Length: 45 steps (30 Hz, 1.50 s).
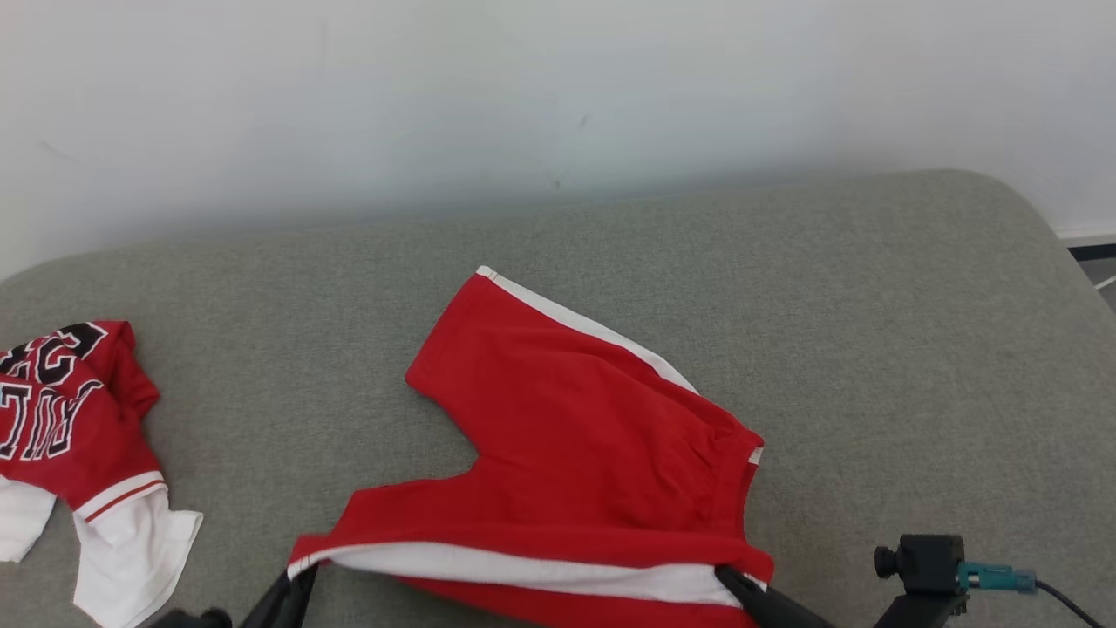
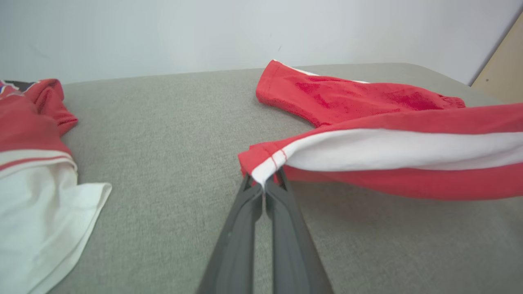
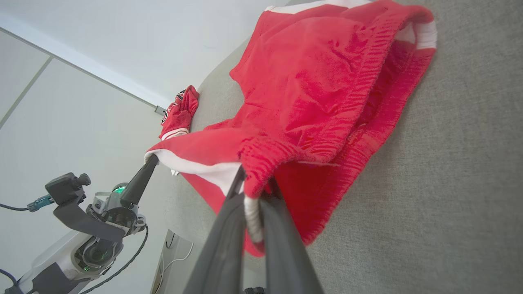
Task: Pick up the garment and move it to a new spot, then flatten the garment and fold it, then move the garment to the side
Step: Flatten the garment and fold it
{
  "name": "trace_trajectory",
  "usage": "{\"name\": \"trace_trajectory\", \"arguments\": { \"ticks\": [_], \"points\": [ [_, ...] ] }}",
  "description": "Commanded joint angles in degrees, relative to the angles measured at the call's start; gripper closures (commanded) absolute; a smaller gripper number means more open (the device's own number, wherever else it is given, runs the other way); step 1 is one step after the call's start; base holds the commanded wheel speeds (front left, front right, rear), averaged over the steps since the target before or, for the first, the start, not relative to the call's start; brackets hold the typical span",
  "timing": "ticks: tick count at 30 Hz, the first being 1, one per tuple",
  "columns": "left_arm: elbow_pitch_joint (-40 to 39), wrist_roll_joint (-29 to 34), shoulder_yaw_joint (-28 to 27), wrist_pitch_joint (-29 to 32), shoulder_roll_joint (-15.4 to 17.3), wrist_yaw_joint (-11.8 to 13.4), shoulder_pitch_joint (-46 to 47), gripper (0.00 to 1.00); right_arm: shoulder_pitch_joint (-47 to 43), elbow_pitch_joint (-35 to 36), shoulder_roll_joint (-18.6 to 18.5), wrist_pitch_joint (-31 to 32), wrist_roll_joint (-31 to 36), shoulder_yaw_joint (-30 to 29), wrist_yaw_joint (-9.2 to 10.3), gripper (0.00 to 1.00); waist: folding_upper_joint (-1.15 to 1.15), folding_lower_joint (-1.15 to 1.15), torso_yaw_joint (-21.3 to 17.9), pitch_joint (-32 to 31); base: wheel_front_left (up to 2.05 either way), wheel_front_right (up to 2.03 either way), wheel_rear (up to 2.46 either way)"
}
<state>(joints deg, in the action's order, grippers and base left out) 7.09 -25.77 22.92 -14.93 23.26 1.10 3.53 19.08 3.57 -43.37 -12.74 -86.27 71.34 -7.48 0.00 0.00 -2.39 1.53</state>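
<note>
Two near corners of the red shorts (image 1: 575, 419) were pinched and held up, while the rest of the garment lay spread at the middle of a grey padded surface (image 1: 872, 349). The left gripper (image 2: 263, 184) had its fingers pressed together on the hem corner of one leg, where a white side stripe ended. The right gripper (image 3: 254, 194) had its fingers clamped on a corner of the elastic waistband, with cloth bunched between them. Between the two grips the striped near edge stretched taut, raised off the surface. The far leg rested flat on the padding. A crumpled red and white jersey (image 1: 78, 436) with black lettering lay well apart, at the surface's left end. A pale wall (image 1: 523, 87) stood behind.
</note>
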Motion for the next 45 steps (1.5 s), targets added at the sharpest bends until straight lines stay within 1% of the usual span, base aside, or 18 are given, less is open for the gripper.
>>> {"name": "trace_trajectory", "arguments": {
  "ticks": [1, 4, 9, 15, 20, 25, 29, 35, 36, 42, 45],
  "points": [
    [0.1, 0.84, -0.05, 0.1, 0.95, -0.67, 2.13, 1.0, 0.83, 0.35, 0.51, -0.49, -0.69, -0.66, -0.03, 1.0, 0.0, 0.0, -0.66, 0.77, 0.0, 0.0, 0.0],
    [0.57, 2.05, 0.17, 1.54, 2.75, -2.69, 7.76, 1.0, 2.28, 1.22, 1.4, -1.05, -1.44, -2.59, -0.03, 1.0, 0.0, 0.0, -2.03, 1.94, 0.0, 0.0, 0.0],
    [1.55, 3.02, 1.17, 6.15, 5.74, -5.9, 17.53, 1.0, 5.26, 1.76, 3.74, -1.6, -2.61, -5.66, -0.03, 1.0, 0.0, 0.0, -5.42, 5.12, 0.0, 0.0, 0.0],
    [5.06, 1.37, 2.62, 11.61, 8.16, -8.0, 28.34, 1.0, 10.0, -0.23, 7.69, -1.86, -2.03, -8.29, -0.03, 1.0, 0.0, 0.0, -9.6, 9.88, 0.0, 0.0, 0.0],
    [9.39, 0.36, 6.59, 15.35, 10.41, -8.48, 36.86, 1.0, 13.96, -2.49, 11.51, -1.62, -2.19, -9.23, -0.03, 1.0, 0.0, 0.0, -12.36, 13.76, 0.0, 0.0, 0.0],
    [12.89, -3.0, 13.78, 17.8, 12.68, -8.5, 44.72, 1.0, 17.0, -6.16, 14.38, -1.53, -1.84, -9.51, -0.03, 1.0, 0.0, 0.0, -14.41, 16.8, 0.0, 0.0, 0.0],
    [16.33, -5.36, 19.42, 18.18, 14.07, -8.52, 50.42, 1.0, 19.09, -8.38, 16.76, -1.67, -1.48, -9.42, -0.03, 1.0, 0.0, 0.0, -15.89, 18.61, 0.0, 0.0, 0.0],
    [21.49, -7.87, 26.3, 16.61, 14.51, -8.52, 57.04, 1.0, 21.48, -12.47, 19.6, -1.8, -0.95, -8.97, -0.03, 1.0, 0.0, 0.0, -17.57, 20.16, 0.0, 0.0, 0.0],
    [21.49, -7.87, 26.3, 16.61, 14.51, -8.52, 57.04, 1.0, 21.48, -12.47, 19.6, -1.8, -0.95, -8.97, -0.03, 1.0, 0.0, 0.0, -17.57, 20.16, 0.0, 0.0, 0.0],
    [26.42, -9.46, 32.59, 14.82, 14.04, -8.53, 61.54, 1.0, 23.06, -16.08, 22.36, -2.03, 0.01, -8.35, -0.03, 1.0, 0.0, 0.0, -18.32, 20.95, 0.0, 0.0, 0.0],
    [28.9, -9.98, 34.9, 13.52, 13.64, -8.53, 62.8, 1.0, 23.74, -17.28, 23.31, -2.18, 0.49, -7.54, -0.03, 1.0, 0.0, 0.0, -18.43, 20.95, 0.0, 0.0, 0.0]
  ]
}}
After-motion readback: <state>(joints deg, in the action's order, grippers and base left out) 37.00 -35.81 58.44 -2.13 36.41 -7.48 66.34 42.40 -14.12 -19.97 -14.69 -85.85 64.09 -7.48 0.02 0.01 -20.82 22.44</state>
